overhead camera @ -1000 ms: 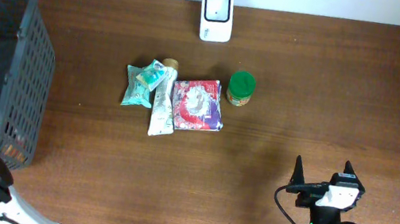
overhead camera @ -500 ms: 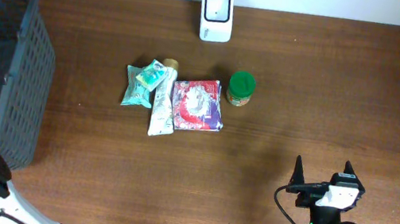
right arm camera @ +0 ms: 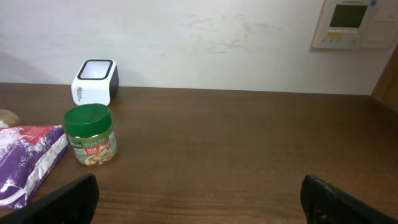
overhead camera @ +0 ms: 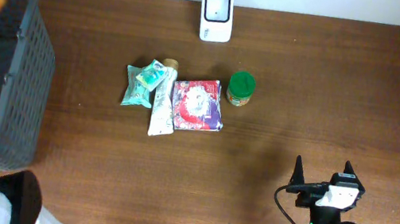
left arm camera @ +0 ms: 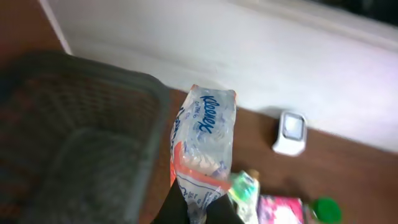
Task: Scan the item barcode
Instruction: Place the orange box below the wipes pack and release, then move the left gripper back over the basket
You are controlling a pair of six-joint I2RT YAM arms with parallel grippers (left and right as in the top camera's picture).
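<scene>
- The left tool [left arm camera: 198, 208] is up high near the dark basket [left arm camera: 93, 124], pinching a tissue pack [left arm camera: 202, 146] (it says Kleenex).
- The right tool [right arm camera: 199, 183] sits low, spread wide.
- The brown worktop [overhead camera: 309, 81] holds a white scanner [overhead camera: 218, 5] by the white wall [right arm camera: 186, 37].

Overhead straight down; both wrists toward scanner [overhead camera: 217, 16].

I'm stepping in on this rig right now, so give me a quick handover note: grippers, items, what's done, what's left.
Left gripper: shut on the Kleenex pack, raised beside the basket.
Right gripper: open, empty, parked at the table's near edge.
Scanner stands at the far edge; jar and packets lie mid-table.
Done: pack picked up. To do: set it down mid-table by the other items.
</scene>
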